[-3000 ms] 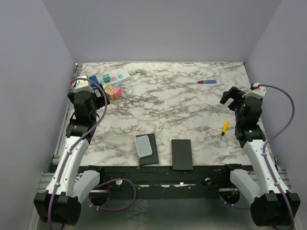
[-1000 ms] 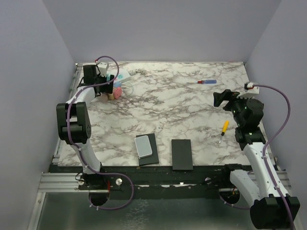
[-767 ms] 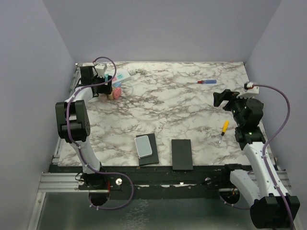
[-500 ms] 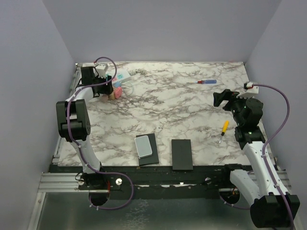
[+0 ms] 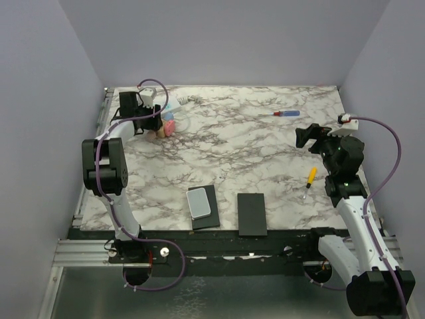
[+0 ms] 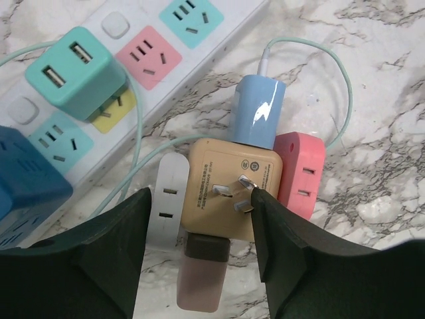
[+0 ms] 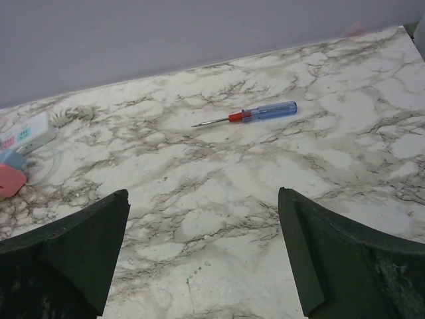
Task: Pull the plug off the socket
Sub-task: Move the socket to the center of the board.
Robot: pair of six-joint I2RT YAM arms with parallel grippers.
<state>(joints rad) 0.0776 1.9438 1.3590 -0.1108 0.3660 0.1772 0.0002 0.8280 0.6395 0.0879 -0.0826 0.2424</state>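
Far left corner of a marble table [image 5: 252, 153]: the socket [image 6: 149, 56], a white strip with pastel outlets, lies slantwise. A teal cube plug [image 6: 83, 73] sits seated in it, and a dark blue cube [image 6: 26, 179] appears seated further left. Just beside the strip lie loose pieces: a tan adapter [image 6: 229, 193] with its prongs up, a blue charger [image 6: 257, 119] and a pink block [image 6: 300, 169]. The left gripper [image 6: 199, 196] hovers over the tan adapter, jaws partly open and closing but gripping nothing yet, probably starting a grasp; the seated plugs lie off to its left. Far right, the right gripper [image 7: 202, 194] hangs wide open and empty, well apart, likely parked clear of the work. A blue-handled screwdriver [image 7: 265, 111] lies beyond it.
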